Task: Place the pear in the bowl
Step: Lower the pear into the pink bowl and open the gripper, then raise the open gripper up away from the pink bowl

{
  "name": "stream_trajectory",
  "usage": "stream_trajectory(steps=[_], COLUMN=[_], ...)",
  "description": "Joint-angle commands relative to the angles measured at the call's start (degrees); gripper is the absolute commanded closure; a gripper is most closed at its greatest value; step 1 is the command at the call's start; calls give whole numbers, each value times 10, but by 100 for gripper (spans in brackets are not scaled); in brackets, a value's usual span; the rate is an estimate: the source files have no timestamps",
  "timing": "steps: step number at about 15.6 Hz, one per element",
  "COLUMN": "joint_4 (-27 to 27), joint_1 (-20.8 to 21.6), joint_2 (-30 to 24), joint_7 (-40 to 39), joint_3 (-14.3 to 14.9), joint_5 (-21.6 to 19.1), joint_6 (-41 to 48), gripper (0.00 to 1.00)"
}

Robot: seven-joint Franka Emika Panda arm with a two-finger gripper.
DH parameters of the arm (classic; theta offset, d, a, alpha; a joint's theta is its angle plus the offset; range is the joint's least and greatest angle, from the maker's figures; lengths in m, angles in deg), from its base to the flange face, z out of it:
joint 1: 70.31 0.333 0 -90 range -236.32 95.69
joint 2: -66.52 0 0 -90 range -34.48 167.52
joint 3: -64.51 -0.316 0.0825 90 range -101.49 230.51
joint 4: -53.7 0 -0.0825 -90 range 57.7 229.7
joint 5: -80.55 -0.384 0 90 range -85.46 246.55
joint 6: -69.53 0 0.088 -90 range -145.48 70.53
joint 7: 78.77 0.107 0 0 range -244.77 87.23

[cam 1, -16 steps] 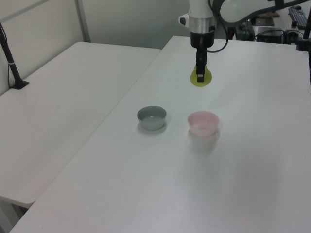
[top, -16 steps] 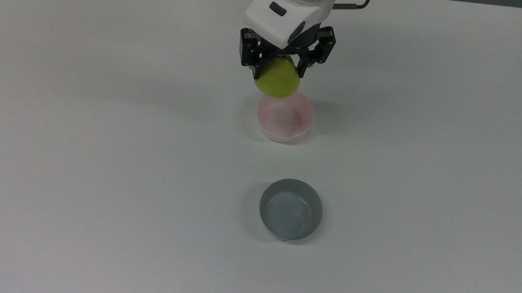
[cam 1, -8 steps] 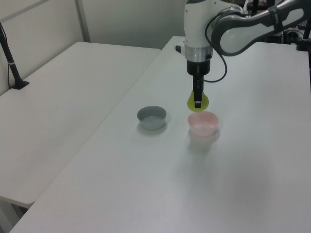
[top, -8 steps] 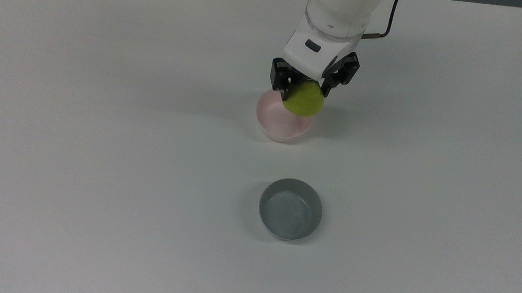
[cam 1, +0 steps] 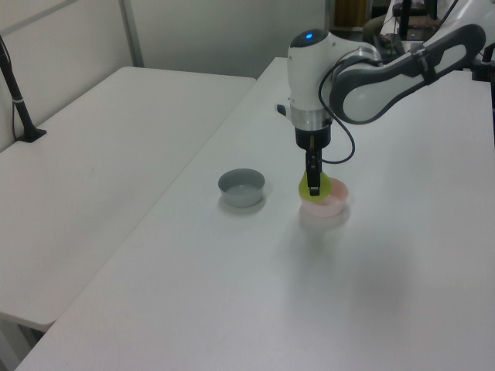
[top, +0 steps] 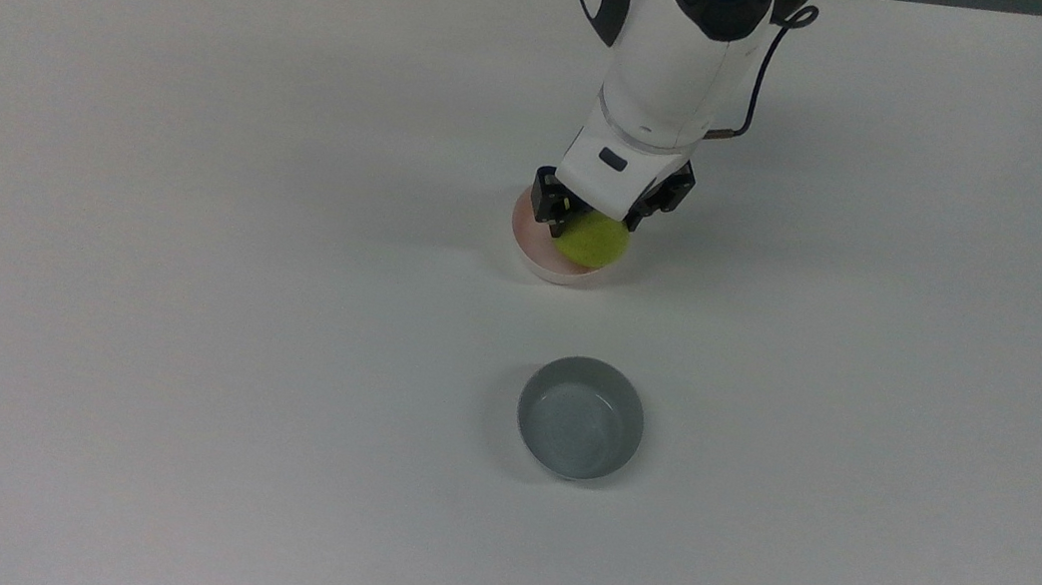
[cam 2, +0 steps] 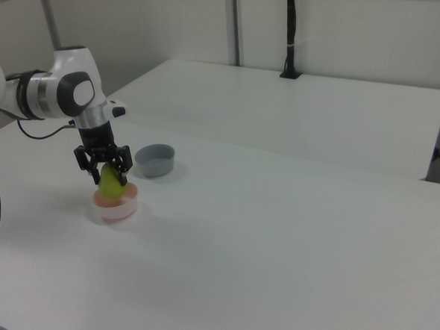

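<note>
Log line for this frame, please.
phase: lowering into bowl | gripper: shut on pear | pear: over pink bowl, not released | grey-blue bowl: empty

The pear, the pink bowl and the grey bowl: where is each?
pear (top: 593, 242), top view, its yellow-green side.
pink bowl (cam 2: 116, 213), right view, its outer wall.
grey bowl (top: 581, 419), top view, its inside floor.

Showing as matt white: table. Looking smooth, faintly glossy: grey bowl, pink bowl. Appearing matt, finely textured: pear. Reading as glossy white plastic: arm.
</note>
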Motion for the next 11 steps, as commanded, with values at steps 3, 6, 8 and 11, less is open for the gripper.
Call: stream_trajectory(steps=[3, 6, 8, 11], joint_4=[31, 33, 32, 28], joint_1=[0, -3, -4, -9], joint_2=[6, 2, -4, -33], joint_7=[15, 16, 23, 40], joint_3=[-3, -3, -3, -3], joint_5=[16, 16, 16, 15], joint_6=[-39, -35, -31, -14], gripper=[68, 22, 0, 0])
